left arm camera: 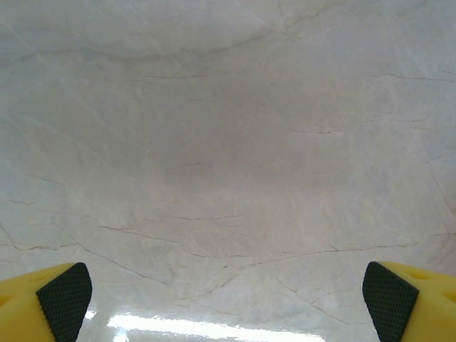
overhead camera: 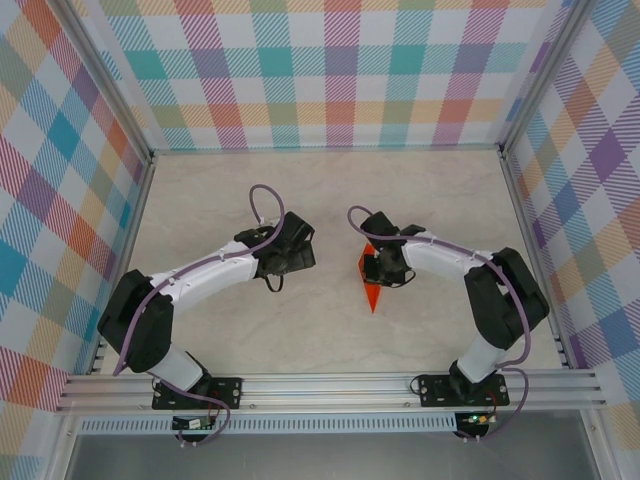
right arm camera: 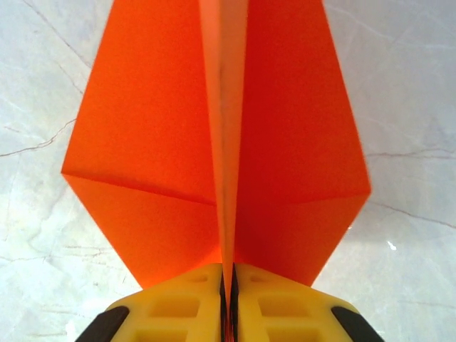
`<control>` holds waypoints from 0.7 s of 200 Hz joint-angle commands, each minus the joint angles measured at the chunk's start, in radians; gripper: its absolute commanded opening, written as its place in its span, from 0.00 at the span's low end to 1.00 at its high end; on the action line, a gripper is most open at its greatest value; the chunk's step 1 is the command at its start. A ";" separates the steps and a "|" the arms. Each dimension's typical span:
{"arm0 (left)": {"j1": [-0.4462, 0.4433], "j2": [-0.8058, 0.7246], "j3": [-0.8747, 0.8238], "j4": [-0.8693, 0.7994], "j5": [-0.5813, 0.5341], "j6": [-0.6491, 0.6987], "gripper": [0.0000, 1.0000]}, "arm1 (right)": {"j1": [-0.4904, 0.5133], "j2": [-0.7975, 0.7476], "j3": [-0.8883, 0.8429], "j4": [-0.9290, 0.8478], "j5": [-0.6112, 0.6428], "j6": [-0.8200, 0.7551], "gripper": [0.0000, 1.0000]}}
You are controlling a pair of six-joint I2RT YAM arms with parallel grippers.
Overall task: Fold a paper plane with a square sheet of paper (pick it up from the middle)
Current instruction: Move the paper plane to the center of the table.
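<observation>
Yellow fingers point(right arm camera: 178, 303) of the right gripper point(right arm camera: 228, 288) sat at the bottom edge of the right wrist view, pressed together on the upright centre ridge of the paper plane point(right arm camera: 149, 142), with nothing between them but that thin orange fold. Two wings spread to either side of the ridge, each crossed by a slanting crease, over the pale veined table point(right arm camera: 43, 214) (whether they actually touched it could not be told). In the top view the paper plane point(overhead camera: 372, 290) showed as a narrow orange dart just right of the frame's centre, its sharp tip pointing toward the bottom of the frame, partly under the right gripper point(overhead camera: 385, 265). The left gripper point(overhead camera: 290, 250) was left of centre, apart from the plane; in its own wrist view the left gripper point(left arm camera: 226, 299) stood wide open and empty, its black pads point(left arm camera: 65, 299) at the lower corners with only bare table point(left arm camera: 228, 142) between them. Judging by its look, the plane would be very light and limp, stiff only along the folded ridge; the wings would likely flex or crumple under any squeeze, and the smooth tabletop would let it slide. The layered ridge near the middle seemed the soundest place to pinch, gently, leaving nose and wings alone.
</observation>
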 commanded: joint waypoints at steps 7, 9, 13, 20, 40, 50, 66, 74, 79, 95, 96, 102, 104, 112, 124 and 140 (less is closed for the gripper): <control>0.007 -0.002 0.019 -0.041 -0.027 -0.005 1.00 | 0.007 0.028 0.030 -0.028 0.015 -0.013 0.15; 0.007 -0.002 0.019 -0.041 -0.027 -0.005 1.00 | 0.007 0.029 0.030 -0.027 0.015 -0.011 0.16; 0.008 -0.001 0.019 -0.039 -0.026 -0.005 1.00 | 0.006 0.034 0.032 -0.026 0.015 -0.009 0.17; 0.008 0.001 0.018 -0.039 -0.023 -0.004 1.00 | 0.007 0.040 0.035 -0.028 0.015 -0.006 0.18; 0.008 0.006 0.019 -0.039 -0.017 -0.008 1.00 | 0.007 0.052 0.036 -0.019 0.008 0.001 0.20; 0.009 0.008 0.021 -0.040 -0.011 -0.006 1.00 | 0.007 0.055 0.035 -0.014 0.005 0.003 0.21; 0.008 0.010 0.026 -0.041 -0.008 -0.002 1.00 | 0.007 0.061 0.031 -0.010 0.002 0.006 0.21; 0.008 0.010 0.028 -0.044 -0.009 -0.001 1.00 | 0.007 0.065 0.031 -0.006 0.001 0.007 0.21; 0.008 0.010 0.030 -0.047 -0.011 0.001 1.00 | 0.008 0.066 0.030 -0.005 -0.002 0.008 0.21; 0.008 0.014 0.038 -0.061 -0.016 0.003 1.00 | 0.007 0.079 0.028 -0.001 -0.005 0.009 0.21; 0.008 0.016 0.038 -0.062 -0.016 0.002 1.00 | 0.007 0.079 0.028 0.001 -0.005 0.009 0.21; 0.009 0.017 0.041 -0.067 -0.020 0.003 1.00 | 0.008 0.086 0.028 -0.001 -0.005 0.010 0.21; 0.009 0.019 0.041 -0.069 -0.021 0.002 1.00 | 0.009 0.087 0.028 0.000 -0.005 0.010 0.21; 0.008 0.021 0.045 -0.077 -0.026 0.001 1.00 | 0.009 0.094 0.026 0.001 -0.003 0.011 0.21; 0.009 0.022 0.046 -0.089 -0.036 -0.008 1.00 | 0.010 0.105 0.021 0.007 0.000 0.014 0.21; 0.010 0.010 0.040 -0.093 -0.043 -0.018 1.00 | 0.012 0.116 0.014 0.014 -0.004 0.019 0.19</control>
